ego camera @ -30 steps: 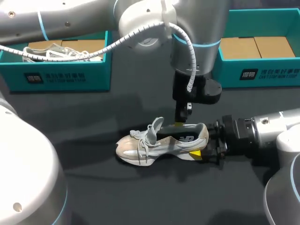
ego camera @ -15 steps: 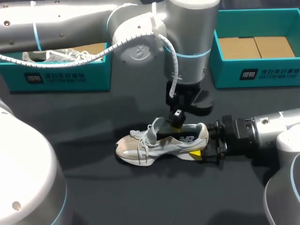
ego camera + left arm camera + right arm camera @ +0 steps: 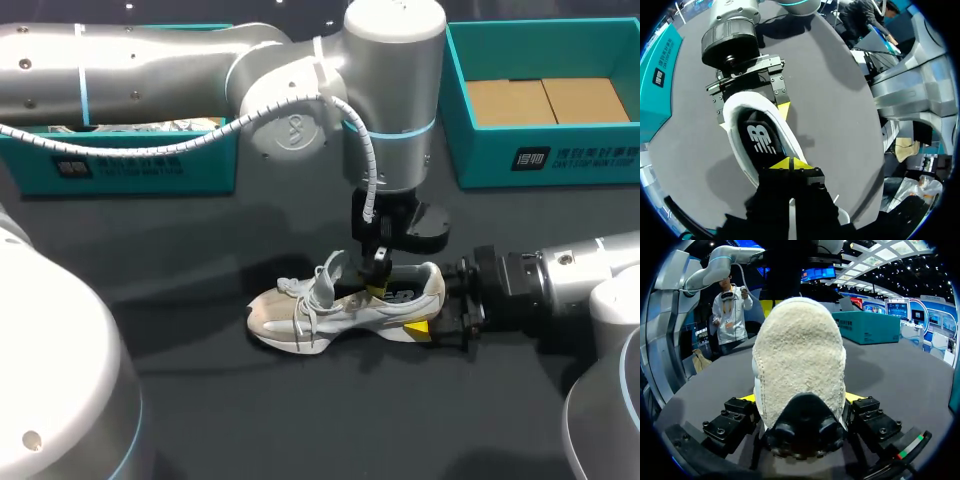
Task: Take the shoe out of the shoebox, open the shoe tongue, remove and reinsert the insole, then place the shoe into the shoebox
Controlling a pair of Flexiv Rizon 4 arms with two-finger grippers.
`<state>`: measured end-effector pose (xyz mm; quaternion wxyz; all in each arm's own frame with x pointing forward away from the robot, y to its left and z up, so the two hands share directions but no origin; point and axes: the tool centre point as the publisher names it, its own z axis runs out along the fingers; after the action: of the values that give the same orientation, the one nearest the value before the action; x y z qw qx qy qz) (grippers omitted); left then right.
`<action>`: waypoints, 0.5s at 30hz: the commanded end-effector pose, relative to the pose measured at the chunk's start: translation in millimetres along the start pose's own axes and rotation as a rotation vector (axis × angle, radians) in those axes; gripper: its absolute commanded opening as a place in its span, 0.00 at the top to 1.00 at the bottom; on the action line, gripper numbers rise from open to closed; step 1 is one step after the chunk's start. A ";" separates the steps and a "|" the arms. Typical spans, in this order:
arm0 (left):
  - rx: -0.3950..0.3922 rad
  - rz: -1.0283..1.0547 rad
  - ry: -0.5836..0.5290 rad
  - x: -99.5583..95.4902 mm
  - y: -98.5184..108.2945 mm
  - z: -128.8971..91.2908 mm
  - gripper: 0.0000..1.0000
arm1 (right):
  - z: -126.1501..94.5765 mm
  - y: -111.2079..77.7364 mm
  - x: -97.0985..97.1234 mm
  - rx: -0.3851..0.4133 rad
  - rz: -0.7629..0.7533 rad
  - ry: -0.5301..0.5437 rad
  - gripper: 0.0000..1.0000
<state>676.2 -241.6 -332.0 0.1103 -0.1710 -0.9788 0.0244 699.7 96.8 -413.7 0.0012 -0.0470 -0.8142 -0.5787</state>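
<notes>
A beige and white sneaker lies on its sole on the dark table, toe toward my left. My right gripper comes in level from the right and is shut on the heel; in the right wrist view the fuzzy heel fills the space between its yellow tips. My left gripper points straight down into the shoe's mouth, just behind the raised tongue. In the left wrist view its tips are pressed together, shut, right at the black insole. I cannot tell whether they pinch the insole.
A teal shoebox stands at the back left, with another shoe's laces just showing behind my left arm. A second teal shoebox with a bare cardboard floor stands at the back right. Dark table lies in front of the sneaker.
My left arm has swung and lowered, bringing its shut gripper from above the shoe's collar down into the opening. The right gripper and the sneaker have stayed put.
</notes>
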 end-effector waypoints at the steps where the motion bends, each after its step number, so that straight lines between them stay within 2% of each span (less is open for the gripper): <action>1: 0.007 -0.010 0.025 -5.4 0.3 9.7 1.00 | 4.8 -1.5 -2.0 0.005 0.001 -0.001 1.00; 15: -0.021 -0.037 0.062 2.9 5.2 39.1 1.00 | 4.8 -1.5 -2.0 0.005 0.001 -0.001 1.00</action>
<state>668.8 -231.5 -365.5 0.1406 -0.1542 -0.9779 0.0102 699.6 96.8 -413.8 0.0012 -0.0469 -0.8142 -0.5787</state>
